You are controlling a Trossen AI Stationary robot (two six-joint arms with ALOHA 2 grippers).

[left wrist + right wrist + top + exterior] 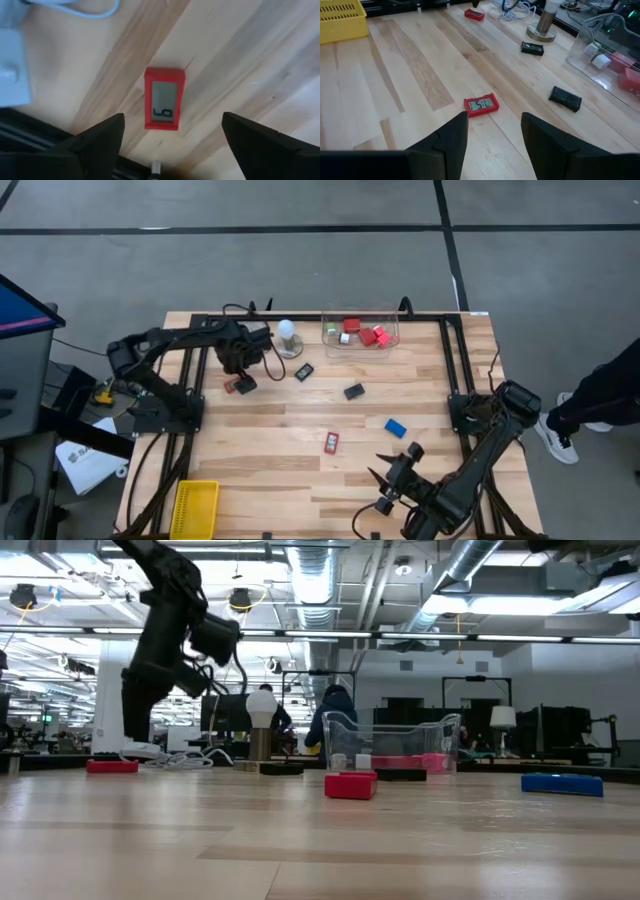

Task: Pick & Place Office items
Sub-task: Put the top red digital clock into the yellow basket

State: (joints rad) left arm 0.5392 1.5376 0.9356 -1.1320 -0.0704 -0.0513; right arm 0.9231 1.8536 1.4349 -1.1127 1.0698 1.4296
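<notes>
On the pale plank table (pixel 280 470), the left gripper (pixel 172 145) hung wide open over a red timer (pixel 164 98); the right gripper (pixel 492 132) waited open near another red timer (pixel 481 105), an office room with ceiling ducts behind

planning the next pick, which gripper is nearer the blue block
Right. The right gripper sits open just toward the table's near edge from the blue block. The left gripper hovers open over a red timer far across the table.
</notes>
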